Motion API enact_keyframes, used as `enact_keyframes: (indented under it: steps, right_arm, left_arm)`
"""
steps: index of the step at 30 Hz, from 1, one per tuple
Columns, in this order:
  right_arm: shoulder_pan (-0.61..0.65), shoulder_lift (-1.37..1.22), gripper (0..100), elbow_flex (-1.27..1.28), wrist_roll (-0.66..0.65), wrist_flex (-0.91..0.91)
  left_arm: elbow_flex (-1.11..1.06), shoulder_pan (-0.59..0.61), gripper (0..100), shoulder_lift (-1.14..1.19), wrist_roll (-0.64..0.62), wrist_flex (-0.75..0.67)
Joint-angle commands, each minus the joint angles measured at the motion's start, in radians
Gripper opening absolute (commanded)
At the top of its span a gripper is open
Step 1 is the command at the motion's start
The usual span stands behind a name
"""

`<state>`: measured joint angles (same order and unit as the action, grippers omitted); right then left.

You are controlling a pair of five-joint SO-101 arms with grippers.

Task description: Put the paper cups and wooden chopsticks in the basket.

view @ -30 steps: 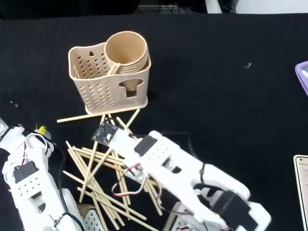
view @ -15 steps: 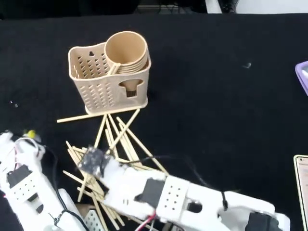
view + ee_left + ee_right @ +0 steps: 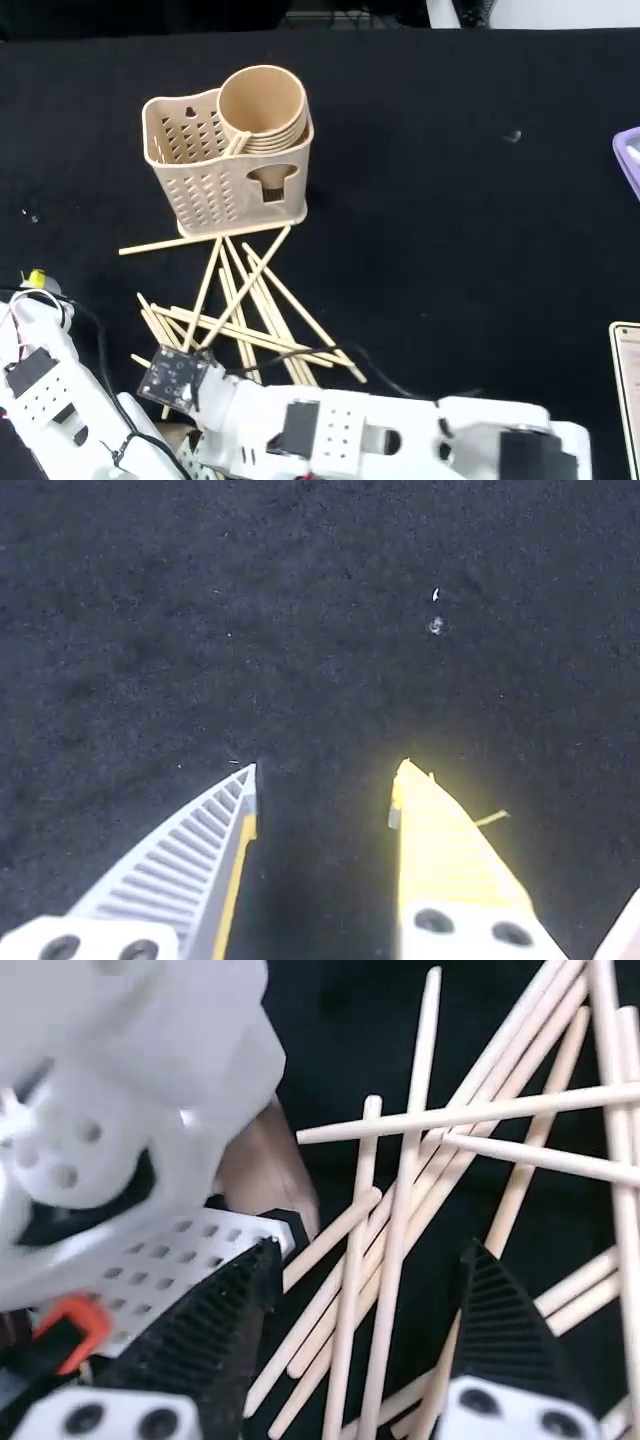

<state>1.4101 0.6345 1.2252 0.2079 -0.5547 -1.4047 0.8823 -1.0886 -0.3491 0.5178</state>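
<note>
Plainly, the right end effector (image 3: 370,1250) hangs with jaws apart over the crossed wooden chopsticks (image 3: 450,1117) just beneath it; closing here could pinch several and scatter the rest. The basket (image 3: 225,190), holding the paper cups (image 3: 262,100), stands well beyond. Its arm lies low, stretched across the table (image 3: 450,200).

My left pincer (image 3: 327,770) is showing one white, ridged finger (image 3: 190,870) with a yellow edge, and one plain yellow. My right pincer (image 3: 372,1250) is wearing black, ridged fingers (image 3: 500,1320). The table (image 3: 450,250) is lying black under me. The chopsticks (image 3: 250,300) are showing pale wood. The basket (image 3: 215,190) is showing beige, dotted with rows of holes; the cups (image 3: 262,100) tan. My arms (image 3: 380,440) are gleaming white.
</note>
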Motion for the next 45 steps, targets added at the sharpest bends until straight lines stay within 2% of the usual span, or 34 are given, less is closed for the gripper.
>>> enact_keyframes:
  steps: [1, 8, 13, 21, 28, 34, 37, 45]
  right_arm:
    - [0.011, -0.174, 26.6, -0.062, 0.014, 0.071]
    - [-0.003, -0.349, 25.9, -0.209, 0.008, -0.032]
    - [-0.080, -0.420, 15.5, -0.295, 0.006, -0.123]
    - [-0.180, -0.398, 20.7, -0.429, 0.005, -0.322]
    - [-0.055, -0.343, 21.1, -0.423, 0.017, -0.304]
    - [-0.049, -0.447, 28.7, -0.372, 0.026, -0.166]
    - [-0.049, -0.483, 28.9, -0.403, 0.087, -0.164]
    - [-0.051, -0.493, 29.0, -0.456, 0.133, -0.219]
  left_arm:
    - [0.051, 0.012, 22, 0.006, -0.008, -0.014]
    - [0.050, 0.013, 22, 0.006, -0.008, -0.011]
    - [0.050, 0.013, 22, 0.006, -0.008, -0.011]
    - [0.050, 0.013, 22, 0.005, -0.008, -0.011]
    - [0.050, 0.010, 22, 0.006, -0.006, -0.012]
    - [0.050, 0.015, 22, -0.002, -0.006, -0.014]
    - [0.050, 0.031, 22, -0.002, -0.006, -0.017]
    - [0.062, 0.091, 22, -0.003, -0.009, -0.020]
